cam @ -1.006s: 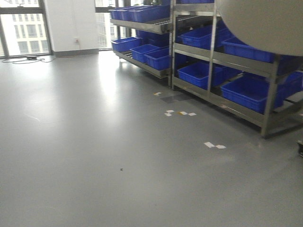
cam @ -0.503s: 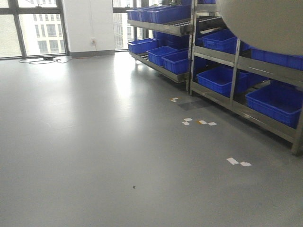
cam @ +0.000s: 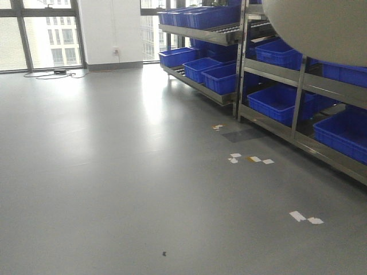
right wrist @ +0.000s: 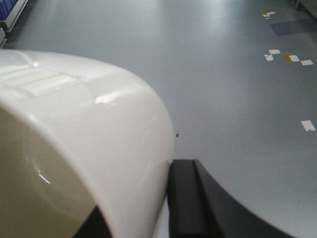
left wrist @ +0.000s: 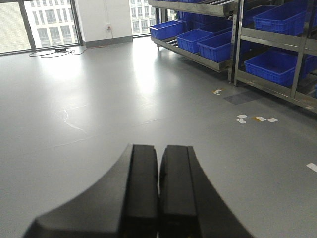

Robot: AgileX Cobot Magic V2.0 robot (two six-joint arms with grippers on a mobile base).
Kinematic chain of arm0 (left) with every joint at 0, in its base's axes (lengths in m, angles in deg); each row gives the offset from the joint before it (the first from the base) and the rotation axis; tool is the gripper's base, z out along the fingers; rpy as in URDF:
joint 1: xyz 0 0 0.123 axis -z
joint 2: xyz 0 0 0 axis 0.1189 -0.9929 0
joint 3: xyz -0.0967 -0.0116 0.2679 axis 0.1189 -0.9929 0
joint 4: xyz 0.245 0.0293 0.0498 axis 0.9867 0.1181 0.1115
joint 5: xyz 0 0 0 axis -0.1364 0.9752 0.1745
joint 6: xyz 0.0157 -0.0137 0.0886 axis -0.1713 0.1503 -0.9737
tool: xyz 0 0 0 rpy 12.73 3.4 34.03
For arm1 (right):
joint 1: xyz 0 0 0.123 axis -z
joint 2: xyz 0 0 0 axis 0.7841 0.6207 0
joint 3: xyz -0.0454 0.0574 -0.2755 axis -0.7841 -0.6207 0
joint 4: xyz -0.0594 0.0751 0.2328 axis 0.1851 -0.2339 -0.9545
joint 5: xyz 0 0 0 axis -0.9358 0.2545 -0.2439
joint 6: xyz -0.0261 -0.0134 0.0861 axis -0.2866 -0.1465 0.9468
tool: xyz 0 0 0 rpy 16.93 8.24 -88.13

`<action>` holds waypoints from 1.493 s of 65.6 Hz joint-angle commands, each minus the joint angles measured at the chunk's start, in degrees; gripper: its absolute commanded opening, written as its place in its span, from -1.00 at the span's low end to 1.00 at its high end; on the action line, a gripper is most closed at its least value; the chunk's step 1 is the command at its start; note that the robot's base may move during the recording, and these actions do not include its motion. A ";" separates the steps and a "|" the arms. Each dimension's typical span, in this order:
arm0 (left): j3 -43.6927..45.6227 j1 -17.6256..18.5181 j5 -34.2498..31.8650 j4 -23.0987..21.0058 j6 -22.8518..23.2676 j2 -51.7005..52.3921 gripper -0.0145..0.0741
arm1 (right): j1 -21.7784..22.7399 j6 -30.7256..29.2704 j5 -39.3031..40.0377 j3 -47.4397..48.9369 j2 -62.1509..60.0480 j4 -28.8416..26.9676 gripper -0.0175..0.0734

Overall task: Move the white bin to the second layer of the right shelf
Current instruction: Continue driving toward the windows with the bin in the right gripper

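Left fingers (left wrist: 143, 193): two black, matte, curved pieces, pressed flat together with nothing between them, above the floor. Right fingers (right wrist: 195, 198): black and matte; one lies against the outside of the bin (right wrist: 84, 139) and a second dark piece shows under its wall, so they clamp that wall. Bin: cream-white glossy plastic, smooth, with rounded corners; in the front view its rounded underside fills the top right, held off the floor and not on a rack. Floor (cam: 114, 172): grey and smooth, with window glare and white tape marks (cam: 305, 217). Racks (cam: 241, 57): steel, with sloping roller levels, loaded with blue crates (cam: 278, 100). Far end: windows (cam: 40, 34), white wall (cam: 109, 28), cables (cam: 51, 73) on the floor.
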 commanded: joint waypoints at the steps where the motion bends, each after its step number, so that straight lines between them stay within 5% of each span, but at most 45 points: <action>1: -2.11 0.34 -4.95 0.00 0.18 0.81 -0.48 | 0.24 -0.10 5.40 1.71 -0.12 0.18 -0.50; 98: -2.11 0.34 -4.95 0.00 0.18 0.81 -0.48 | 0.24 -0.10 5.40 1.71 -0.12 0.18 -0.50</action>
